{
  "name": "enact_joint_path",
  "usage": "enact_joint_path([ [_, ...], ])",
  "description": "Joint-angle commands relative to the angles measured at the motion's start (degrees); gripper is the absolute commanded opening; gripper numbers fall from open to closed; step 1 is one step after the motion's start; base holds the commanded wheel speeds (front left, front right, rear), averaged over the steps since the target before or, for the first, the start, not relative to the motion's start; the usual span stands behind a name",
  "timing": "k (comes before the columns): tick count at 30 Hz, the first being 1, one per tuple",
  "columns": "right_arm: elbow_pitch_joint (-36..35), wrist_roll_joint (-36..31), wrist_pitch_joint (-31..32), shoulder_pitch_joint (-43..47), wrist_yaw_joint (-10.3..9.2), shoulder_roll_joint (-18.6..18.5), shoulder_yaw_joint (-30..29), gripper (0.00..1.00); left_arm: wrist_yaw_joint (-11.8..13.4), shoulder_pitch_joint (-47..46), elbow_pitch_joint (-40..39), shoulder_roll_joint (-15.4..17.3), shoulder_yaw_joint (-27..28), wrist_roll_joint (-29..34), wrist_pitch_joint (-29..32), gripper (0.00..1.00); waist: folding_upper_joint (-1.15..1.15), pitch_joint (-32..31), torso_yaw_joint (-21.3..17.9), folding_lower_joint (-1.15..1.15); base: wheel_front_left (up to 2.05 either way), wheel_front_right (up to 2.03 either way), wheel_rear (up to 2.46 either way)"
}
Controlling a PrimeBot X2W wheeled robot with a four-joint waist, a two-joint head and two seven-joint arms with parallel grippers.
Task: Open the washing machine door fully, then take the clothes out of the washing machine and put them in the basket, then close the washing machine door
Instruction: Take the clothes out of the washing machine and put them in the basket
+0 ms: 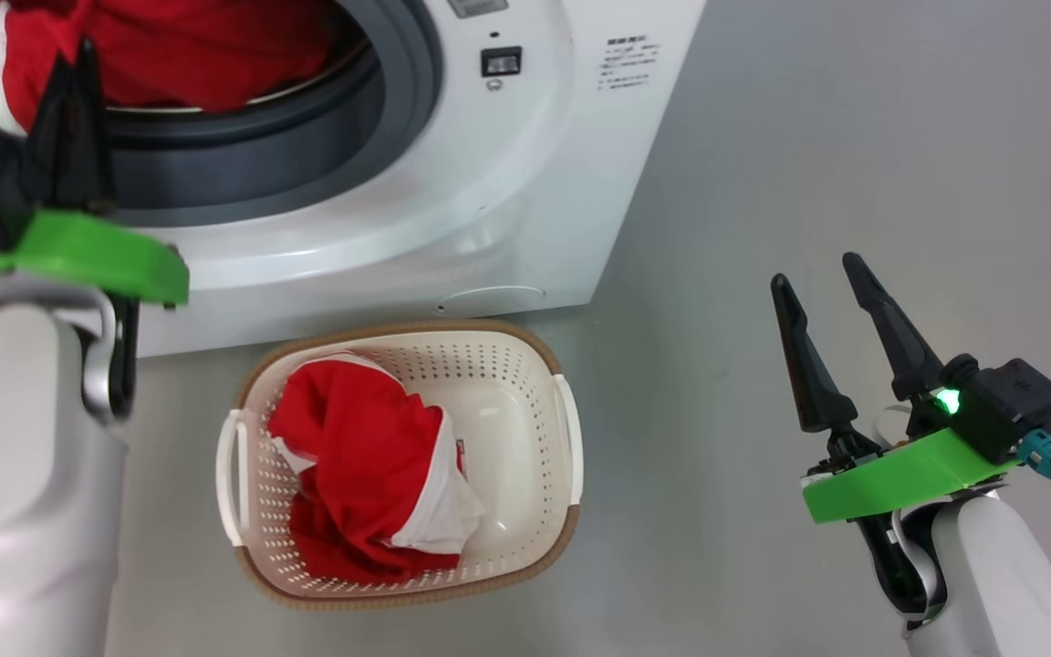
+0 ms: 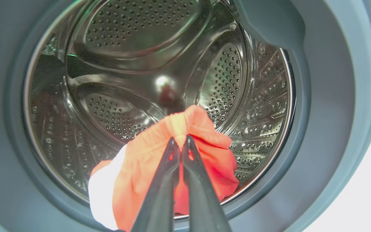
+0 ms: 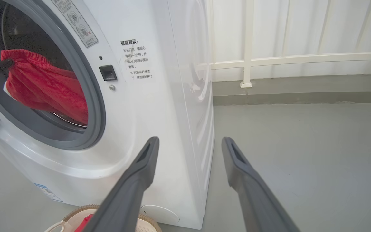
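Laundry is halfway out of the washing machine (image 1: 507,228). At the machine's round opening the left gripper (image 2: 179,141) has its two dark fingers pinched tight on a fold of a red garment (image 2: 204,129), close to what looks like a gathered waistband. The cloth bunches up above the fingertips, and a white panel of it hangs lower, over the grey gasket (image 2: 327,129) at the bottom of the opening. From higher up, the same piece sits right in the mouth of the machine, draped across its lower lip. Behind it the steel drum (image 2: 124,32), shiny and full of small holes, curves away into the machine.

On the grey floor (image 1: 854,137) just in front of the machine, below its front panel, stands the basket (image 1: 507,429), cream plastic with a brown rim and white side handles. A crumpled red-and-white bundle (image 1: 361,456) lies inside, taking up the half on the robot's left, with the perforated bottom showing beside it.

Well off to the right of the machine, past its side panel and above the floor, the right gripper (image 1: 815,268) hangs with its fingers spread wide and nothing between them, pointing toward the machine's right front corner. A white railing (image 3: 246,61) runs along the wall beyond that side of the machine.
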Motion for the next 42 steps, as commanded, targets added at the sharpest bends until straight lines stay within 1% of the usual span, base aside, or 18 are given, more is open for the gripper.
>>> enact_joint_path([
  [1,-1.5,-0.8,-0.3,1.2,0.09,-0.4,0.9,1.0,0.0,1.9,-4.6,2.2,2.0,-0.5,-0.7,0.0,0.0,-0.7,0.8,0.0,0.0,0.0,0.0],
  [10,-1.9,-0.7,-0.3,1.9,0.09,-1.2,0.7,1.0,2.1,15.0,-26.5,0.7,4.4,-0.1,-0.7,0.0,0.0,-1.1,1.8,0.0,0.0,0.0,0.0],
  [11,-1.9,-0.7,-0.3,2.0,0.09,-1.3,0.7,1.0,2.8,17.8,-31.0,0.5,4.6,0.2,-0.7,0.0,0.0,-1.0,1.8,0.0,0.0,0.0,0.0],
  [16,-1.8,-0.7,-0.3,2.1,0.09,-1.4,0.7,1.0,5.0,24.3,-42.3,0.0,5.0,0.7,-0.2,0.0,0.0,-0.9,2.0,0.0,0.0,0.0,0.0],
  [21,-1.9,-0.9,-0.3,2.0,0.09,-1.3,0.7,1.0,7.0,29.2,-52.2,-0.3,4.6,1.7,2.4,0.0,0.0,-0.4,2.4,0.0,0.0,0.0,0.0],
  [24,-1.9,-0.9,-0.3,1.6,0.09,-1.3,0.8,1.0,7.1,31.6,-55.4,-0.9,3.2,1.6,4.1,0.0,0.0,0.0,2.5,0.0,0.0,0.0,0.0],
  [27,-1.9,-1.0,-0.3,1.2,0.09,-1.1,1.2,1.0,6.8,34.0,-54.5,-1.6,1.3,1.2,5.1,0.0,0.0,0.4,2.3,0.0,0.0,0.0,0.0],
  [31,-1.9,-1.0,-0.3,0.9,0.09,-1.0,1.5,1.0,6.1,36.2,-48.8,-2.7,-0.9,0.4,4.5,0.0,0.0,0.8,2.0,0.0,0.0,0.0,0.0],
  [36,-1.7,-0.9,-0.3,0.4,0.09,-0.9,1.8,1.0,5.1,36.2,-36.6,-3.4,-2.3,-0.1,2.1,0.0,0.0,1.4,1.4,0.0,0.0,0.0,0.0],
  [42,-1.8,-0.9,-0.3,0.1,0.09,-0.6,1.7,1.0,3.1,33.1,-20.0,-3.8,-3.6,-0.1,0.1,0.0,0.0,2.1,0.8,0.0,0.0,0.0,0.0],
])
